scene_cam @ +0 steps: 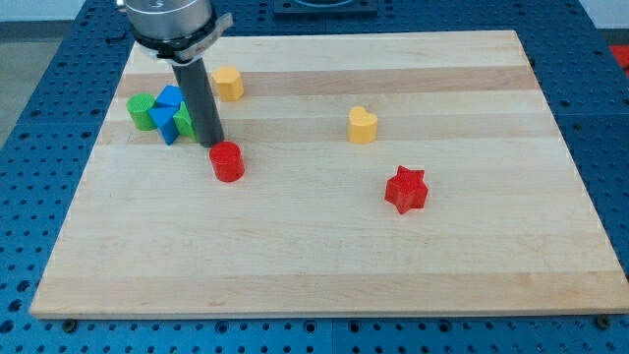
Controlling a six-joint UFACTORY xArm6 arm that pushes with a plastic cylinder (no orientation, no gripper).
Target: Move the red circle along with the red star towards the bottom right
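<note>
Red circle (227, 161) sits just below-right of my tip (212, 144).

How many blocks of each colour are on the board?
Red: 2, the red circle and the red star
Yellow: 2, the yellow block and the yellow heart
Green: 2, one green block and another green block
Blue: 2, one blue block and another blue block
Total: 8

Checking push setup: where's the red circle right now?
Left of centre in the view: the red circle sits just below-right of my tip, near the blue-green cluster; the red star is well to its right.
</note>
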